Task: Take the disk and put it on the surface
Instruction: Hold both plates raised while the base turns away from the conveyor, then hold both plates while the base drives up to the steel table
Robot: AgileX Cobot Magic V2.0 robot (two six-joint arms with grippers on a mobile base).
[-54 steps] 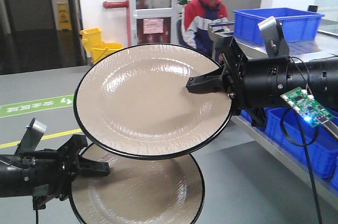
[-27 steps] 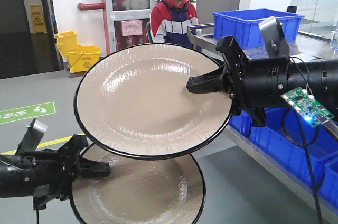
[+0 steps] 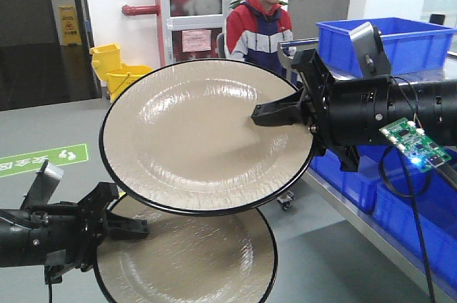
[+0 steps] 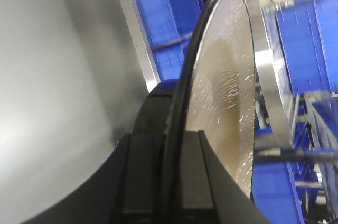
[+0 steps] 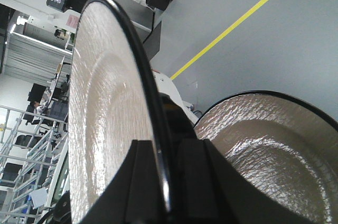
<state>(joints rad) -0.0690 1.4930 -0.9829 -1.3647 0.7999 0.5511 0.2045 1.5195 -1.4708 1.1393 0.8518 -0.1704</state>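
Carry step, judged. The right tool (image 3: 258, 115) is clenched on the upper beige disk (image 3: 193, 131) at centre frame. The left tool (image 3: 141, 230) grips the lower disk (image 3: 200, 260) at the bottom. A bench is in view; the next move calls for reaching it and levelling each disk.

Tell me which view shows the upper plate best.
The exterior front-facing view: the upper plate shows nearly its whole face and black rim, pinched at the edge by the right gripper. The right wrist view sees it nearly edge-on. The left wrist view shows only the lower plate, also edge-on.
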